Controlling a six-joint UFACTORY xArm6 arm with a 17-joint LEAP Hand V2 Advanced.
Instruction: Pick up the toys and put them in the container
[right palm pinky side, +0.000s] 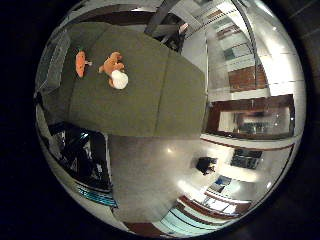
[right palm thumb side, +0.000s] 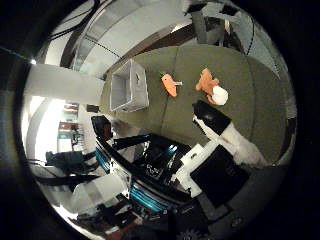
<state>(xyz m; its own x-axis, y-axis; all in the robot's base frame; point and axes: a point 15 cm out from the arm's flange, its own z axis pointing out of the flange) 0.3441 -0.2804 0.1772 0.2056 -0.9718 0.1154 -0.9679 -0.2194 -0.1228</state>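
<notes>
Right now the hand (right palm thumb side: 225, 137) is hanging well above the olive-green worktop (right palm pinky side: 150, 100), holding nothing; the part of it that is showing, a white and black finger, is reaching out fairly straight, so I am judging it relaxed and open. Both toys are lying on the worktop: a small orange toy (right palm thumb side: 169, 84) and, near it, a larger orange plush toy with a white end (right palm thumb side: 212, 86). The white container (right palm thumb side: 129, 89) is sitting on the same worktop, just past the small toy, and looks empty as far as its inside is showing.

Doing the reach well probably means lowering toward the plush toy first, since it is lying nearer the finger, centring the palm over its bulky middle before curling, and keeping clear of the small toy beside it.

As for the views, the thumb side one is showing the container and the hand's own finger, while the little finger side view is missing the finger and has the container only squeezed at its left edge; that one is offering the two toys against a wider, unobstructed stretch of worktop and its far edge.
</notes>
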